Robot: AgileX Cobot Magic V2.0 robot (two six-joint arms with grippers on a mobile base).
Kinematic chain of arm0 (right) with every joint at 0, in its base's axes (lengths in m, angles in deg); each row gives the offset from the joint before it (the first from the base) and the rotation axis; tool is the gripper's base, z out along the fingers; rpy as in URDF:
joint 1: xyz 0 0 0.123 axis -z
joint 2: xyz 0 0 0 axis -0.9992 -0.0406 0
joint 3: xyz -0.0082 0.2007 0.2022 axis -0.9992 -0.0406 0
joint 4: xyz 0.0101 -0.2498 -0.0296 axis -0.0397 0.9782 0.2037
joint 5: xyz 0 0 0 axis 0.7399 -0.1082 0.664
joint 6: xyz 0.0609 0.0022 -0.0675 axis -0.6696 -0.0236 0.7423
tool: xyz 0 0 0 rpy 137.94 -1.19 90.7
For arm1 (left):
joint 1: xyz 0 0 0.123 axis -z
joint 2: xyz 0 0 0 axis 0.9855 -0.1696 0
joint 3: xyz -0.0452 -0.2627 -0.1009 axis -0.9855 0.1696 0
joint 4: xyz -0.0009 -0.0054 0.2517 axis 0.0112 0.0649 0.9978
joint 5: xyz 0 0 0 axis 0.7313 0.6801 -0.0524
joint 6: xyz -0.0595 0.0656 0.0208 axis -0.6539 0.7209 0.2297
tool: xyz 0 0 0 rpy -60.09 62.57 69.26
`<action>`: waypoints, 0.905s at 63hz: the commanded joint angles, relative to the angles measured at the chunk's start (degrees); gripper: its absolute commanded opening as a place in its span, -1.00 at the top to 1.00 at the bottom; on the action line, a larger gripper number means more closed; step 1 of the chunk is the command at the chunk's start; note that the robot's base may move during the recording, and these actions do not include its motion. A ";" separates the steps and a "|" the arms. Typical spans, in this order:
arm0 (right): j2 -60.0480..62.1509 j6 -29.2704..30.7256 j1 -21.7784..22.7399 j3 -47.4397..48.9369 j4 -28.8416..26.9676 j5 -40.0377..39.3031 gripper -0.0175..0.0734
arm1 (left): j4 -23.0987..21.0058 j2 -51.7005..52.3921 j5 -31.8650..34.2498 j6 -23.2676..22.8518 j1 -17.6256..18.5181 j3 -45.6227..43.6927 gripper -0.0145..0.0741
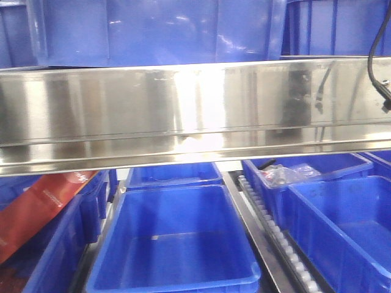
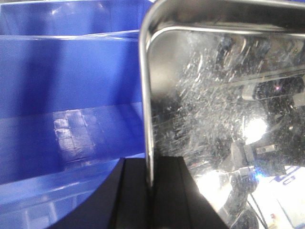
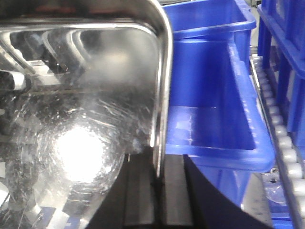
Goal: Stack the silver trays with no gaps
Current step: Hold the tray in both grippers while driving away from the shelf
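In the left wrist view a silver tray [image 2: 224,109] fills the right half, shiny and scratched. Its left rolled rim runs down between the two black fingers [image 2: 136,195] of my left gripper [image 2: 150,167], which is shut on that rim. In the right wrist view a silver tray [image 3: 81,114] fills the left half. My right gripper [image 3: 158,164] is shut on its right rim, with one black finger [image 3: 139,191] inside the tray and one outside. I cannot tell whether both views show the same tray. Neither trays nor grippers show in the front view.
A long steel shelf rail [image 1: 195,110] crosses the front view. Below it stand blue bins [image 1: 177,238]; one at the right holds a clear plastic bag [image 1: 281,176]. A roller track [image 1: 275,232] runs between bins. A red package [image 1: 36,207] lies left. Blue bins [image 2: 62,95] [image 3: 209,109] flank each tray.
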 commanded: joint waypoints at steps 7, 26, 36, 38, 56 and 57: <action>0.94 0.92 0.23 0.83 0.87 -2.78 0.77 | 0.62 0.59 3.25 0.36 0.11 -0.98 0.71; 0.94 0.92 0.23 0.83 0.87 -2.93 0.77 | 0.62 -2.57 4.78 0.36 -0.01 -0.98 0.71; 0.94 0.92 0.23 0.83 0.87 -2.93 0.77 | 0.62 -4.38 4.78 0.36 -0.01 -0.98 0.71; 0.94 0.92 0.23 0.83 0.87 -2.93 0.77 | 0.62 -4.77 4.59 0.36 -0.01 -0.98 0.71; 0.84 0.92 0.23 0.83 0.87 -3.38 0.77 | 0.62 -5.04 4.85 0.36 -0.01 -0.98 0.71; 0.84 0.92 0.23 0.83 0.87 -3.38 0.77 | 0.62 -5.04 4.85 0.36 -0.01 -0.98 0.71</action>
